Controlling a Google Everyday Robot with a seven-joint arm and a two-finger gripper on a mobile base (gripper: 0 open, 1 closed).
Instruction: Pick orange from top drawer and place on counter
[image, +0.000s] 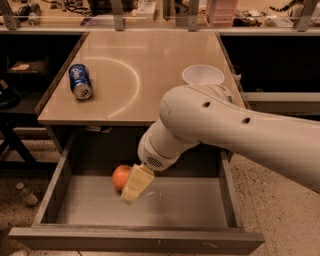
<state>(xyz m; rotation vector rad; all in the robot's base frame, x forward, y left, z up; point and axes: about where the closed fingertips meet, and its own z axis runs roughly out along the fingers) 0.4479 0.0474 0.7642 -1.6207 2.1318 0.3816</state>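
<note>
The orange (120, 176) lies on the grey floor of the open top drawer (190, 202), left of its middle. My gripper (134, 186) hangs from the big white arm down into the drawer, right beside the orange and partly in front of its right side. The counter (150, 65) is the beige tabletop behind the drawer, marked with a curved white arc.
A blue soda can (80, 81) lies on its side at the counter's left. A white bowl (203, 75) stands at the counter's right, partly behind my arm. The drawer's front panel (135, 240) is nearest the camera. Dark shelving and speckled floor flank the drawer.
</note>
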